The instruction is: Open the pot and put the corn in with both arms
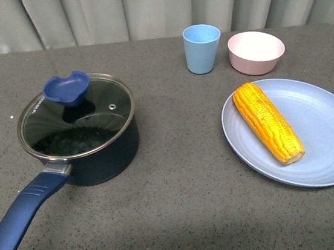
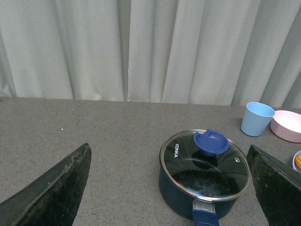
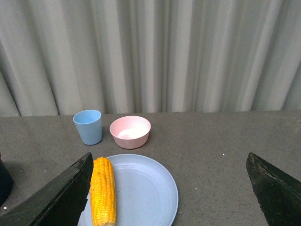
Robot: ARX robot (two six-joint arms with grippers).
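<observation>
The dark navy pot (image 1: 81,144) stands on the left of the grey table with its glass lid on, blue knob (image 1: 67,88) on top and long blue handle (image 1: 23,219) reaching toward the front edge. The yellow corn (image 1: 268,122) lies on a light-blue plate (image 1: 333,141) at the right. Neither arm shows in the front view. In the left wrist view my left gripper (image 2: 169,188) is open, well back from the pot (image 2: 204,181). In the right wrist view my right gripper (image 3: 169,188) is open, with the corn (image 3: 103,190) beside one finger.
A light-blue cup (image 1: 202,48) and a pink bowl (image 1: 256,52) stand behind the plate, near the curtain. Bare grey tabletop (image 1: 188,195) stretches between pot and plate and along the front.
</observation>
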